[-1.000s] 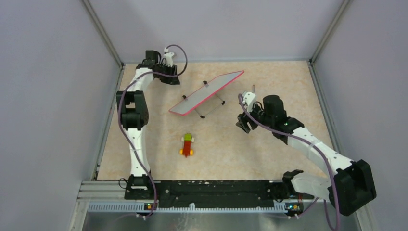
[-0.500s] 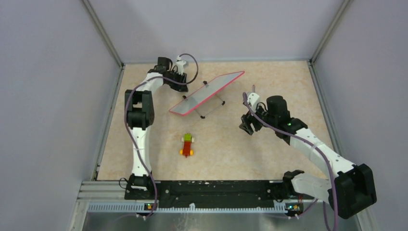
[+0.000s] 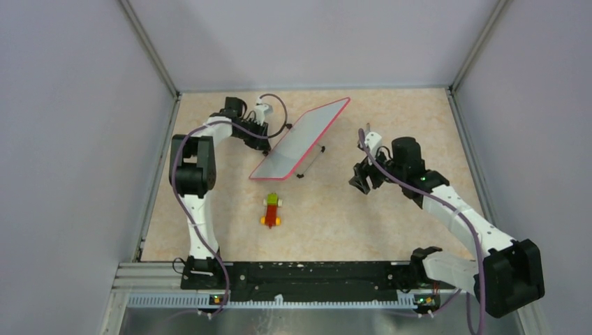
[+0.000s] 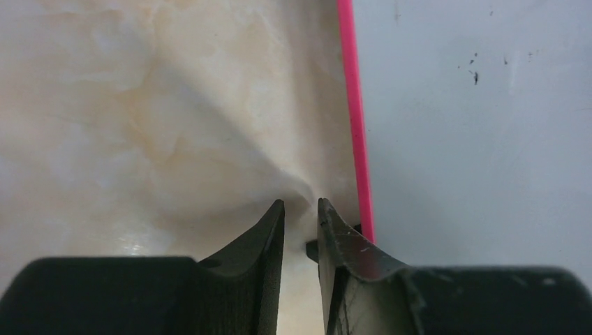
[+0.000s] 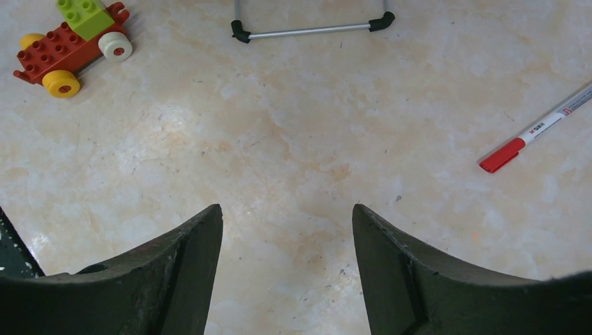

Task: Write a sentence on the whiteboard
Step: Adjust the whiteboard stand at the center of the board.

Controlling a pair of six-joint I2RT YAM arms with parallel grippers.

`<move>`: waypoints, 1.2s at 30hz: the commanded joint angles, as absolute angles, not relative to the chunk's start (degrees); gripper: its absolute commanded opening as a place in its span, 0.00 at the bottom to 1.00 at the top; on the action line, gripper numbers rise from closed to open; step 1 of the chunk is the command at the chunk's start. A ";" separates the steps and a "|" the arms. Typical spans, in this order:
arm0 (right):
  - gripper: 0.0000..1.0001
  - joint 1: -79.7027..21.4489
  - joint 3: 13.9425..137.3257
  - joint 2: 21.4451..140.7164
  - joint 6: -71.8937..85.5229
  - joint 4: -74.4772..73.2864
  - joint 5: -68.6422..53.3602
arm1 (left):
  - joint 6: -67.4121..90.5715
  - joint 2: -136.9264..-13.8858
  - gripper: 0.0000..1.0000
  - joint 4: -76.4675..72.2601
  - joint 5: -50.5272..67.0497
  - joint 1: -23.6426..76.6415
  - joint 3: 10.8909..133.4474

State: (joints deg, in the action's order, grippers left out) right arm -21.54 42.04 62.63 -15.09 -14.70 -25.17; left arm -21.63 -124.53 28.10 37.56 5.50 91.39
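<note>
Whiteboard [image 3: 301, 137] stood tilted on wire legs [image 5: 311, 30], upper centre of top view. Left pincer [image 4: 300, 204] narrow, nothing between fingers [image 4: 269, 234], just beside board's pink edge. Right pincer [image 5: 286, 209] wide, empty, above counter [image 5: 314, 146]; red-capped marker [image 5: 534, 131] at right of wrist view, brick toy car [image 5: 70, 43] upper left

My marbled beige table [image 3: 419, 118] carries three things: the whiteboard [image 3: 300, 139] stands tilted on wire legs toward its far edge, a toy brick car [image 3: 271, 210] sits nearer the middle, and a red-capped marker [image 5: 537, 127] lies flat.
</note>
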 commanded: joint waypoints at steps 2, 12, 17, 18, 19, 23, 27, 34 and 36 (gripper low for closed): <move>0.67 -18.87 44.97 61.00 -13.53 -14.68 -28.46 | -22.63 -119.62 0.27 29.94 40.84 7.26 85.27; 0.67 -13.81 44.69 60.57 -11.82 -15.80 -32.48 | -19.20 -112.65 0.21 26.77 44.42 11.07 73.41; 0.67 -11.00 44.94 60.48 -11.69 -16.73 -33.50 | -17.85 -111.67 0.20 25.44 44.48 14.98 70.12; 0.67 -10.48 44.99 60.47 -11.77 -16.92 -33.72 | -17.44 -111.71 0.19 24.98 44.47 15.72 69.60; 0.67 -9.75 45.08 60.47 -11.78 -17.19 -34.08 | -17.03 -111.75 0.19 24.60 44.67 16.40 69.18; 0.67 -6.25 45.58 60.43 -12.26 -18.82 -35.85 | -15.27 -112.14 0.18 22.85 44.99 19.55 67.77; 0.67 -0.76 46.26 60.29 -12.98 -20.55 -38.45 | -12.89 -111.66 0.18 20.04 46.00 22.46 66.24; 0.67 12.76 48.43 61.25 -13.80 -24.21 -41.96 | -9.01 -111.68 0.18 15.37 46.05 27.57 65.72; 0.67 15.85 49.63 61.78 -13.36 -25.47 -41.76 | -7.50 -112.08 0.18 13.38 46.02 29.28 65.46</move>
